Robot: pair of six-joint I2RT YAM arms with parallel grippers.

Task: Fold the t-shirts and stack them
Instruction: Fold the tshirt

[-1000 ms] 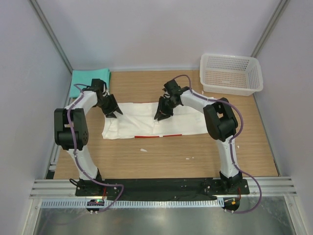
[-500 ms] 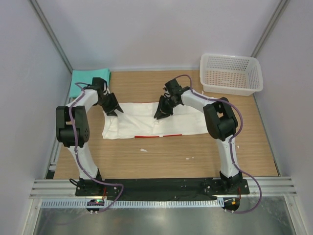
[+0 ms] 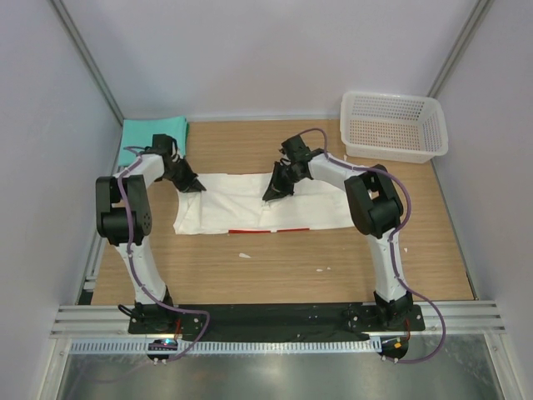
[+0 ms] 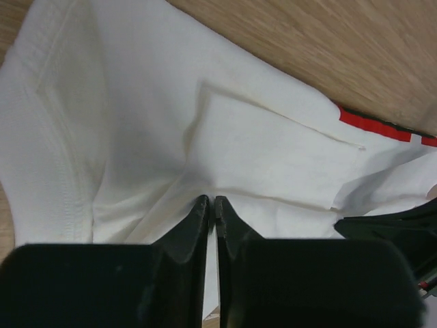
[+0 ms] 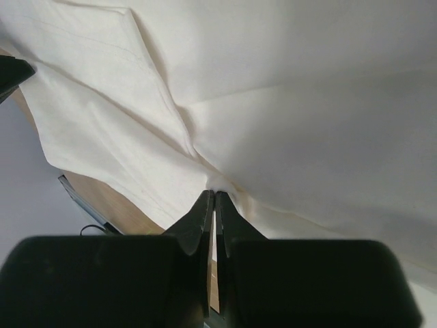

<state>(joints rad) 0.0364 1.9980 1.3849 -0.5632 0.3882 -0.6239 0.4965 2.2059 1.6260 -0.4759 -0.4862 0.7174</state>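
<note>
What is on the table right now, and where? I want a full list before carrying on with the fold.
white t-shirt: one, white with a red strip at its near edge, spread across the middle of the table.
teal t-shirt: one, teal-green, folded, far left corner.
basket: one, white plastic mesh, far right corner.
scraps: two, white, small, on bare wood nearer the arms than the white shirt.
table: one, light wood.
left gripper: one, black, shut on a pinch of the white t-shirt at its far left end.
right gripper: one, black, shut on a pinch of the white t-shirt near its middle.
</note>
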